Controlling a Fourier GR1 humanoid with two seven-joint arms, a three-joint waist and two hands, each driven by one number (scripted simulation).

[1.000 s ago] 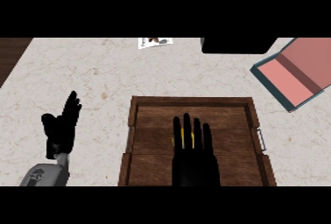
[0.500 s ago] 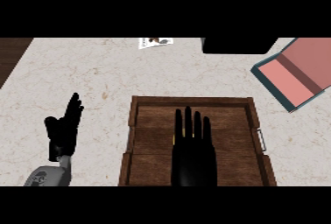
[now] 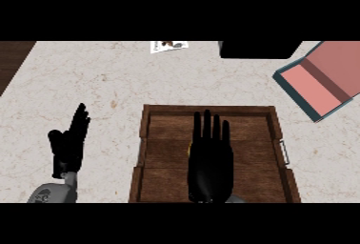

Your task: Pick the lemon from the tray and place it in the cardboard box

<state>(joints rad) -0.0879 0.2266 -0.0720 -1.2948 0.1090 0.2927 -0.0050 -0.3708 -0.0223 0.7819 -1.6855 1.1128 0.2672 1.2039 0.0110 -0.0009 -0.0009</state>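
The tray (image 3: 151, 143) lies near, the cardboard box (image 3: 325, 78) far right.

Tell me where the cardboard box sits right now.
In the head view the cardboard box lies at the counter's upper right edge, open with a pink inside, up and to the right of the wooden tray beneath the right hand.

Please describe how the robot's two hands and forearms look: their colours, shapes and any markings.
Both hands are plain black, with long slender fingers and a thumb. The left hand joins a grey forearm, rounded, with small dark markings I cannot read. The right hand shows only a sliver of grey forearm at its base. No cables or sleeves are visible.
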